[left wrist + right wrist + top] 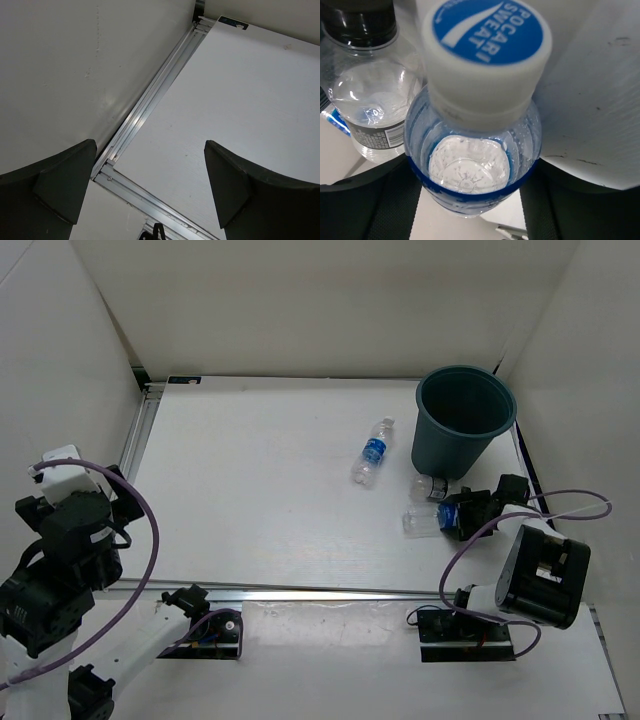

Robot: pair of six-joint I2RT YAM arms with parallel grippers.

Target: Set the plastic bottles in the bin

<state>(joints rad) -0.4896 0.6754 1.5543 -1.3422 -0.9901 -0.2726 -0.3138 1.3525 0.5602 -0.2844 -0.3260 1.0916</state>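
White table [250, 520], walled in white on three sides.

Top view:
- Round dark teal-green plastic bin [465, 440], upright at the far right corner.
- Clear plastic bottle with blue label [373, 452], lying left of the bin, apart from it, with its long axis slanted.
- Clear dark-capped bottle [428, 487], lying at the bin's foot.
- Clear blue-banded bottle with white cap [422, 521], lying just on the near side of the bin.
- Right tool [455, 517], reaching around the blue-banded bottle.
- Left arm [60, 530], well apart from the bin, so the right arm is nearer.

Left wrist view:
- Left tool [150, 185], spread and empty over the table's rail.

Right wrist view:
- The white cap points back at the wrist, so the bottle's long axis runs along the fingers [395, 200].
- The fingers flank its sides. Whether they pinch it cannot be told.
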